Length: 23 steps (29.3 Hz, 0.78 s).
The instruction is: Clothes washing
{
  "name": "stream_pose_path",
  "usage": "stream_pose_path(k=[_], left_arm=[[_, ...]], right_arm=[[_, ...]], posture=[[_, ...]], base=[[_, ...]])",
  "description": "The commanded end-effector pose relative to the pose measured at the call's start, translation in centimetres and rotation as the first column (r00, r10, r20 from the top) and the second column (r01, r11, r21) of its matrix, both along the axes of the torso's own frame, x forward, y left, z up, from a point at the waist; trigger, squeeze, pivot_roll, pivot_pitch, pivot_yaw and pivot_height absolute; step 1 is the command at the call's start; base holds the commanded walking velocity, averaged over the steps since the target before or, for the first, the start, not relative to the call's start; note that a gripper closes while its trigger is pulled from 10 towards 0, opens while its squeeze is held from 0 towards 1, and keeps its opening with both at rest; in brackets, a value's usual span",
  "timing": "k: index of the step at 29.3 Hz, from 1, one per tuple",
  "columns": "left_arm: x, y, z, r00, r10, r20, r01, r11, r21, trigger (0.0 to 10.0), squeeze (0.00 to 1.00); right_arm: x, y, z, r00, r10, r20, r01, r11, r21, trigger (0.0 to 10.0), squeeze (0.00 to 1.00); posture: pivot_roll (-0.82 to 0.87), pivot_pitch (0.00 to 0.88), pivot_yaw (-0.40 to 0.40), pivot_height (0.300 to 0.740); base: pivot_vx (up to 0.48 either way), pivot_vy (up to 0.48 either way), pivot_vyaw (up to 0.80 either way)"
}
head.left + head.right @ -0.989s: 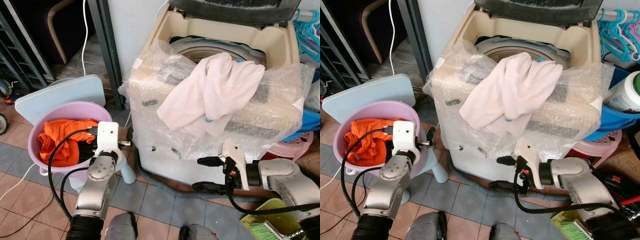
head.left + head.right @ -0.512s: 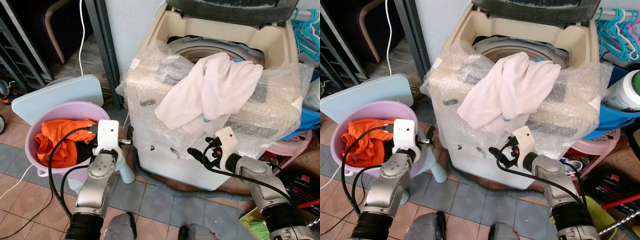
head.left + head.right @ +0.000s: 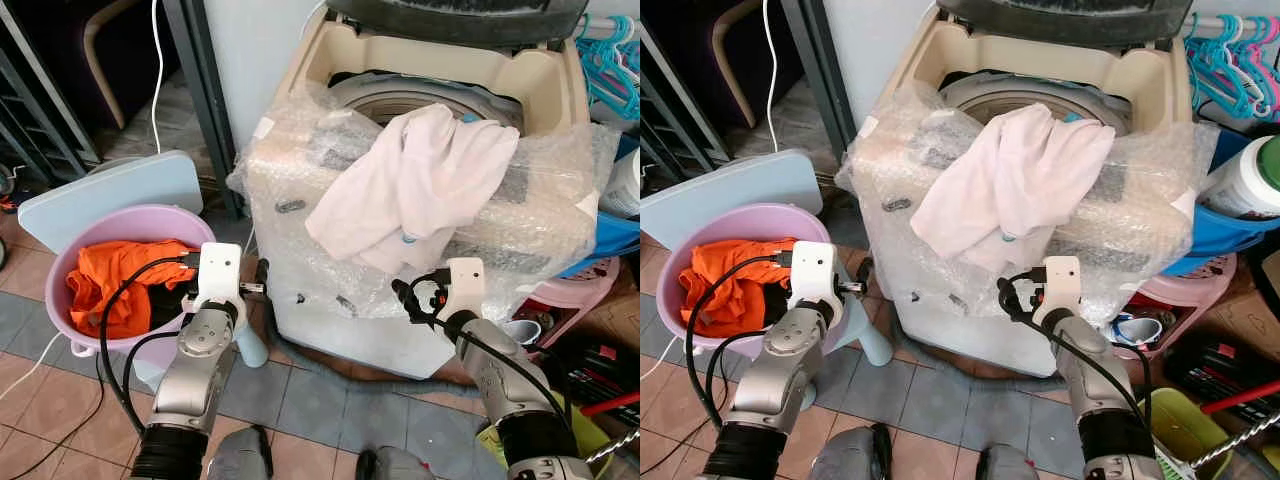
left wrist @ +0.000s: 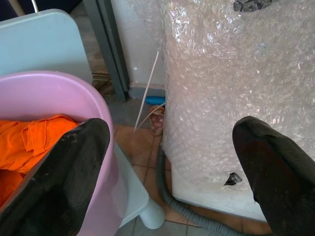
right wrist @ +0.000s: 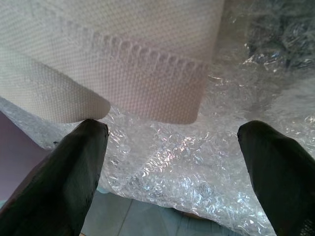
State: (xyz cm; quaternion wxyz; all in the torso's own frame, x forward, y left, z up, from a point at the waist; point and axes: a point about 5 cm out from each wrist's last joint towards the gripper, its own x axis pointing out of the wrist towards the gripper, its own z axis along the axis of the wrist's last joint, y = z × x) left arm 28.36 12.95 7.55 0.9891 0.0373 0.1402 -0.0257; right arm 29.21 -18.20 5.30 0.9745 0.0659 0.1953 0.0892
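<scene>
A bubble-wrapped top-loading washing machine stands lid-up, a pale pink garment draped over its front edge. The right gripper, spread wide, reaches just beneath its hem, likely to grasp it. The left gripper, also wide, hovers beside a pink basin of orange clothes.

You're looking down on a floor of terracotta and grey tiles, a dark metal post rising beside a white wall, turquoise hangers at your right, and a white cable trailing down
</scene>
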Motion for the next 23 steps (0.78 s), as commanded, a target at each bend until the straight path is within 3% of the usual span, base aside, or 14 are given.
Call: stream_pose_path(k=[1, 2, 3, 10, 11, 13, 15, 19, 21, 23], left_arm=[[-0.1, 0.1, -0.1, 1.0, -0.008, -0.007, 0.008, 1.0, 0.02, 10.0, 0.0], [-0.1, 0.1, -0.1, 1.0, -0.008, -0.006, 0.009, 1.0, 0.021, 10.0, 0.0], [-0.1, 0.2, -0.1, 1.0, -0.006, -0.009, 0.006, 1.0, 0.021, 10.0, 0.0], [-0.1, 0.2, -0.1, 1.0, -0.007, -0.011, 0.007, 1.0, 0.021, 10.0, 0.0], [-0.1, 0.1, -0.1, 1.0, -0.008, -0.012, 0.008, 1.0, 0.021, 10.0, 0.0], [-0.1, 0.1, -0.1, 1.0, -0.008, -0.012, 0.009, 1.0, 0.021, 10.0, 0.0], [0.0, 0.1, -0.1, 1.0, -0.011, -0.013, 0.011, 1.0, 0.021, 10.0, 0.0], [0.0, 0.1, -0.1, 1.0, -0.011, -0.014, 0.012, 1.0, 0.02, 10.0, 0.0], [0.0, 0.0, -0.1, 1.0, -0.011, -0.015, 0.011, 1.0, 0.02, 10.0, 0.0], [0.0, 0.0, -0.1, 1.0, -0.011, -0.014, 0.011, 1.0, 0.02, 10.0, 0.0]], right_arm=[[0.3, -0.1, 0.6, 0.999, -0.018, 0.03, 0.017, 1.0, 0.01, 10.0, 0.0], [0.6, 0.2, 1.4, 0.997, -0.014, 0.073, 0.011, 0.999, 0.038, 10.0, 0.0], [1.4, 1.0, 3.9, 0.982, 0.031, 0.188, -0.052, 0.993, 0.108, 10.0, 0.0], [1.6, 1.3, 6.1, 0.954, 0.112, 0.279, -0.164, 0.971, 0.172, 10.0, 0.0], [1.6, 1.3, 7.3, 0.936, 0.135, 0.325, -0.218, 0.948, 0.232, 10.0, 0.0], [1.6, 1.3, 7.7, 0.928, 0.15, 0.34, -0.242, 0.939, 0.246, 10.0, 0.0], [1.2, 1.8, 8.7, 0.894, 0.258, 0.366, -0.363, 0.895, 0.258, 10.0, 0.0], [0.9, 2.1, 8.9, 0.873, 0.321, 0.367, -0.422, 0.876, 0.236, 10.0, 0.0], [-0.1, 2.7, 8.9, 0.822, 0.442, 0.359, -0.532, 0.821, 0.207, 10.0, 0.0], [-0.3, 2.8, 9.0, 0.808, 0.469, 0.358, -0.559, 0.802, 0.211, 10.0, 0.0]], posture=[[-0.02, 0.095, 0.03, 0.74], [-0.02, 0.097, 0.03, 0.74], [-0.02, 0.098, 0.028, 0.74], [-0.02, 0.098, 0.029, 0.74], [-0.02, 0.098, 0.029, 0.74], [-0.02, 0.098, 0.029, 0.74], [-0.03, 0.097, 0.03, 0.74], [-0.03, 0.097, 0.03, 0.74], [-0.02, 0.096, 0.028, 0.74], [-0.02, 0.096, 0.028, 0.74]], base=[[0.0, 0.0, 0.0], [0.0, 0.0, 0.0], [0.0, 0.0, 0.0], [0.0, 0.0, 0.0], [0.0, 0.0, 0.0], [0.0, 0.0, 0.0], [0.0, 0.0, 0.0], [0.0, 0.0, 0.0], [0.0, 0.0, 0.0], [0.0, 0.0, 0.0]])
